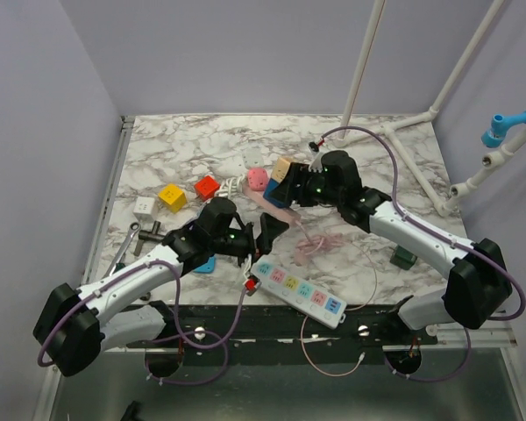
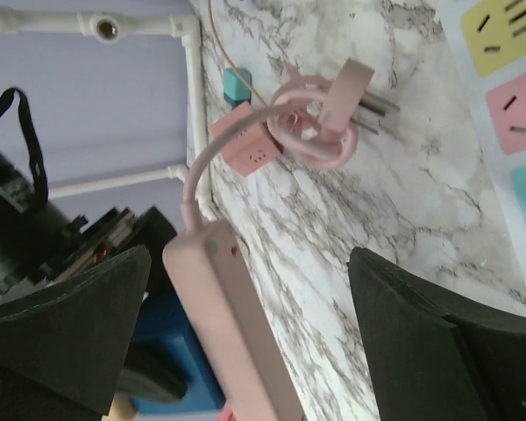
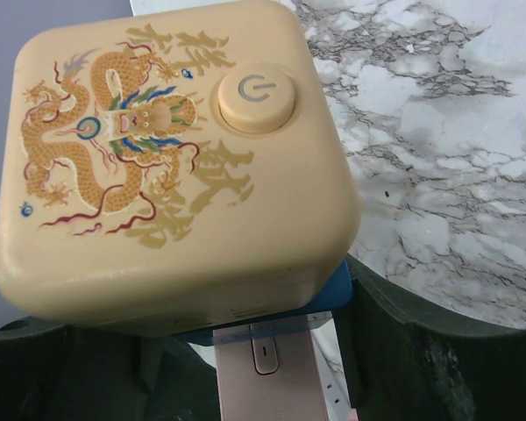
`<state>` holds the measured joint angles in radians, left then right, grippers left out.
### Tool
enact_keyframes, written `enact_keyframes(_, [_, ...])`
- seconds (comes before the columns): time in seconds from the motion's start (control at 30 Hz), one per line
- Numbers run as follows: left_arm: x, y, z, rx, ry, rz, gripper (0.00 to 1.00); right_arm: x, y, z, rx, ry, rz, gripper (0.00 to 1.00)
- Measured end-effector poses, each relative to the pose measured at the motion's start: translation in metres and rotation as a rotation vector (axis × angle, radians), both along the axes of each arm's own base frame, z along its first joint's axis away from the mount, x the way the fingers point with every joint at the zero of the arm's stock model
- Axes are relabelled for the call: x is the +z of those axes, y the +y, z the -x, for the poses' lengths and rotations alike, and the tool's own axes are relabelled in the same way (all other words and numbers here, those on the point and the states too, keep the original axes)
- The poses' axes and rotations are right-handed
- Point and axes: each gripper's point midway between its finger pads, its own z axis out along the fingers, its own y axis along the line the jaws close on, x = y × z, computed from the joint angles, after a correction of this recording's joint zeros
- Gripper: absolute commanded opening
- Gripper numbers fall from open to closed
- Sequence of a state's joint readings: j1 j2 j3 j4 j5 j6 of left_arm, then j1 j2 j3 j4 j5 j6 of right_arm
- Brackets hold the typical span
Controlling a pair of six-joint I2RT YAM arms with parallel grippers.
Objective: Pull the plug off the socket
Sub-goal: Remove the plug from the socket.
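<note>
A cream cube [image 3: 167, 167] with a dragon print and a blue base [image 3: 333, 298] sits over the switch end of a pink socket strip [image 3: 267, 377]. My right gripper [image 3: 263, 351] is shut on the blue base, fingers on either side. In the top view it holds the cube [image 1: 282, 169] mid-table. My left gripper [image 1: 270, 232] is open; the pink strip [image 2: 228, 324] lies between its fingers, close to the left one, touching neither. The strip's cable is coiled [image 2: 311, 132], and its pink plug [image 2: 346, 92] lies free on the marble with bare prongs.
A white strip with coloured sockets [image 1: 300, 296] lies at the near edge. A pink cube [image 2: 245, 145], and red [image 1: 207, 186], yellow [image 1: 171, 196] and white [image 1: 145, 208] blocks sit left of centre. A green block [image 1: 405, 257] is at the right. White pipes [image 1: 412, 123] cross the back.
</note>
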<state>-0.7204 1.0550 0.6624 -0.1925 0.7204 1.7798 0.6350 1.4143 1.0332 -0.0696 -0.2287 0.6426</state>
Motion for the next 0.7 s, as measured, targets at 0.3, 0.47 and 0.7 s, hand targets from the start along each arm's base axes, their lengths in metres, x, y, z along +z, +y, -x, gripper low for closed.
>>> enact_keyframes(0.3, [0.008, -0.040, 0.000, -0.025, 0.005, 0.016, 0.98, 0.003, 0.019, 0.015, 0.034, -0.038, 0.027, 0.01])
enact_keyframes(0.47, [0.007, -0.046, -0.006, 0.015, -0.016, 0.013, 0.94, 0.001, 0.023, 0.019, 0.033, -0.060, 0.055, 0.01])
enact_keyframes(0.7, [0.000, -0.049, -0.011, 0.086, 0.001, -0.048, 0.52, -0.004, 0.018, 0.015, -0.020, -0.084, 0.103, 0.01])
